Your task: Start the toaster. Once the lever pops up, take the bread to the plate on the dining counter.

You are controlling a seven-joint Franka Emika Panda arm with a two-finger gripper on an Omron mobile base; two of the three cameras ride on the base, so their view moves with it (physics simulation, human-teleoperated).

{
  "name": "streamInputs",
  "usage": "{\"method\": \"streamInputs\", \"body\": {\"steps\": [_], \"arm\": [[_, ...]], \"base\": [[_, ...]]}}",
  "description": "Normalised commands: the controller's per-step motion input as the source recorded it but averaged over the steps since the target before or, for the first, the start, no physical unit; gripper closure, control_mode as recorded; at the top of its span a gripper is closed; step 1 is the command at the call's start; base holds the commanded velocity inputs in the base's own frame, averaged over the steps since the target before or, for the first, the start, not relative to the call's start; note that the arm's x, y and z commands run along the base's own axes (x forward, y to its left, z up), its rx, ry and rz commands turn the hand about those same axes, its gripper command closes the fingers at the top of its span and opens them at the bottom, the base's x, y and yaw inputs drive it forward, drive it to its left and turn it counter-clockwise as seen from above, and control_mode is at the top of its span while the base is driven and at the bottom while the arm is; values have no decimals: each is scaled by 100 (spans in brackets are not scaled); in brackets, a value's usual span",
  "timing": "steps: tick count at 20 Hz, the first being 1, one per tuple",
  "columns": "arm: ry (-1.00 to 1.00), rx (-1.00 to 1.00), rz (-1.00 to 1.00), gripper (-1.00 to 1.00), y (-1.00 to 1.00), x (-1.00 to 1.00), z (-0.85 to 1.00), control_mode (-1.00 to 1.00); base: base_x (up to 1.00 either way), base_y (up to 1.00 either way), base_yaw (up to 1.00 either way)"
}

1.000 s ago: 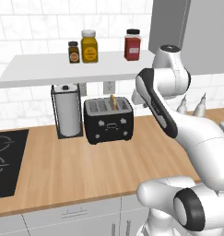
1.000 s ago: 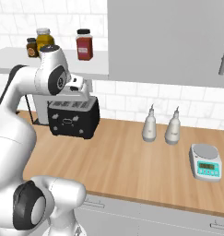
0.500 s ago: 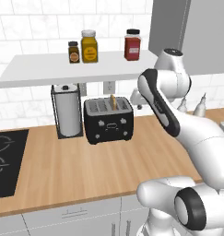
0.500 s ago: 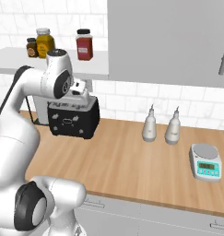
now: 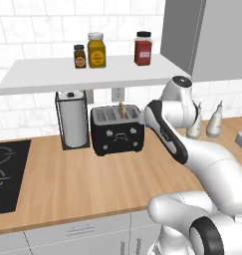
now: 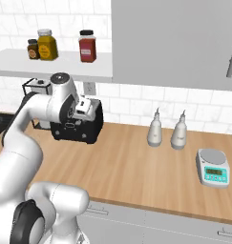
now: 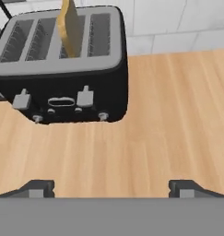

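The black toaster (image 5: 117, 130) (image 7: 62, 69) stands on the wood counter against the tiled wall. The bread (image 5: 122, 110) (image 7: 69, 27), a thin golden-tan slice, sticks up out of one of its right-hand slots. Two white levers (image 7: 85, 97) show on the toaster's front. My gripper (image 7: 111, 186) is open, its fingertips (image 7: 39, 186) spread wide with nothing between them. It hovers in front of the toaster, slightly to its right, and looks down on it. In the right base view the hand (image 6: 86, 108) sits just before the toaster (image 6: 74, 133). The plate and the dining counter are out of view.
A paper towel holder (image 5: 72, 122) stands left of the toaster, and a dark cooktop (image 5: 5, 169) lies further left. Jars (image 5: 96, 50) sit on the shelf above. Right of the toaster are two bottles (image 6: 155, 131) and a small scale (image 6: 213, 167).
The jaws have opened wide. The hand has dropped and drawn back from above the toaster to a spot in front of it.
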Motion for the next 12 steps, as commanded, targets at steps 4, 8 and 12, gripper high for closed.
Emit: {"method": "streamInputs", "body": {"steps": [4,8,12], "arm": [[-4,0,-8,-100,0,32,-50,-100],[0,0,-5,-100,8,36,-39,-100],[0,3,-5,-100,6,35,-17,-100]], "base": [[0,0,0],[0,0,0],[0,0,0]]}}
